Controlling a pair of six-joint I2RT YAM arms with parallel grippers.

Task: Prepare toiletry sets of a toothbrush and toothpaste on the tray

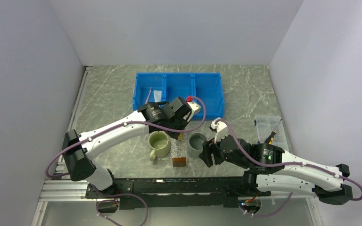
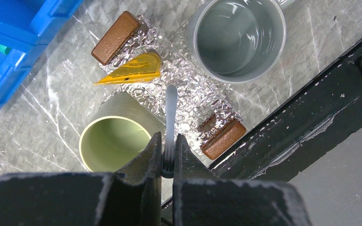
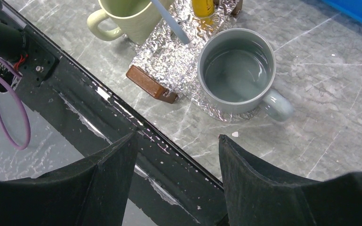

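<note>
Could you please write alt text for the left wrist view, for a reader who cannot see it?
The left gripper is shut on a pale toothbrush, held over the glittery clear tray. A yellow toothpaste tube lies on the tray; two brown blocks, a green mug and a grey mug sit at its edges.

One tray point(image 2: 191, 89). Two toothbrushes: pale toothbrush point(image 2: 171, 106) above it, pinkish toothbrush point(image 1: 149, 95) in the blue bin point(image 1: 207, 89). Two toothpastes: yellow tube point(image 2: 134, 69) on the tray, white tube point(image 1: 157, 93) beside the pinkish toothbrush. Two mugs: in the top view, green mug point(image 1: 159, 143) at the tray's 9 o'clock, grey mug point(image 1: 197, 142) at 3. Two brown blocks: first block point(image 2: 116, 37), second block point(image 2: 224, 138). One blue bin at 12, three compartments. One clear box point(image 1: 267, 123) at 3
</note>
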